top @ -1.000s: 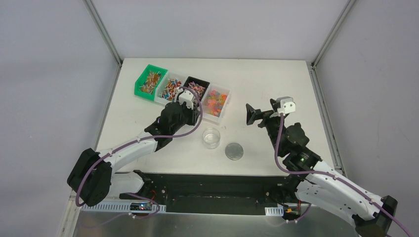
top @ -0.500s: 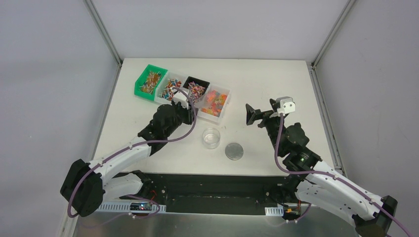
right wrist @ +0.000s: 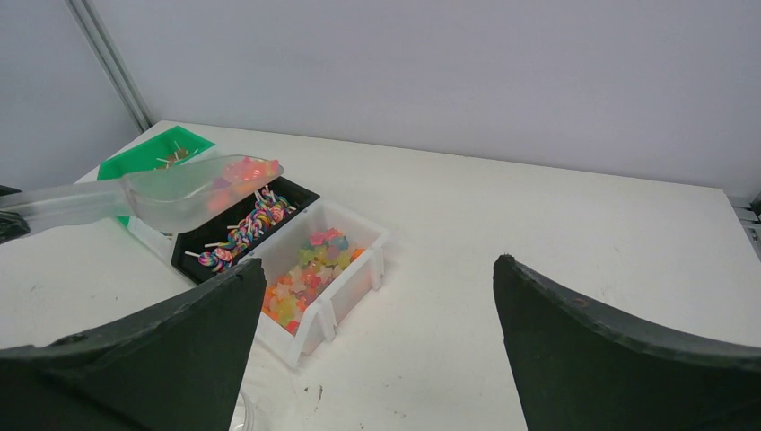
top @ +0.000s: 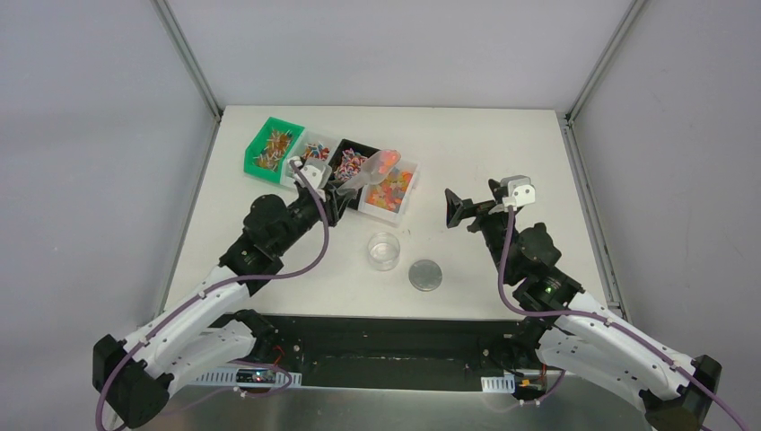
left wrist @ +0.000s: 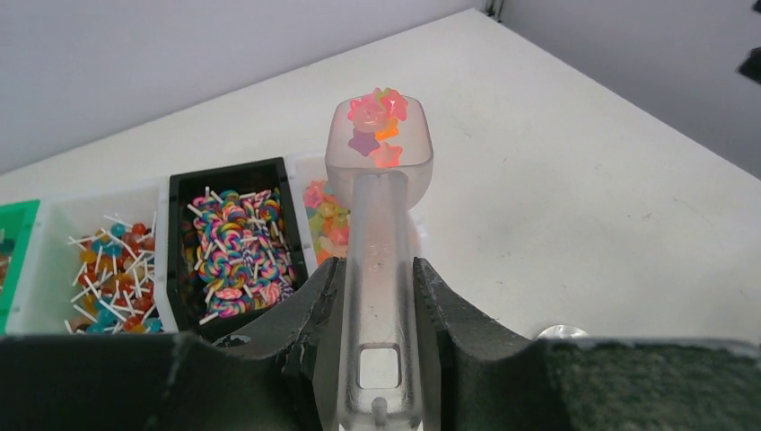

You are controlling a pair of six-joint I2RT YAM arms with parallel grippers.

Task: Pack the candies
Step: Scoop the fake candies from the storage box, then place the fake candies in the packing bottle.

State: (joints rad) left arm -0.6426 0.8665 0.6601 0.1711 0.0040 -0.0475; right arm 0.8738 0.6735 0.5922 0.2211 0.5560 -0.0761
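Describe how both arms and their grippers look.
The left arm and right arm both have white base links, black upper joints and a purple cable looping alongside. Each wrist carries a small white camera block. The left gripper and right gripper have broad, black, curved fingers.

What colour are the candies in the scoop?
The candies in the scoop are pink, orange and purple, clearest in the left wrist view.

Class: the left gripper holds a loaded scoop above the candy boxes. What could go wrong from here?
The candies sit heaped at the open lip of the scoop; a forward tilt could spill them before the cup. The left gripper pinches only the slim handle, so the scoop might twist.
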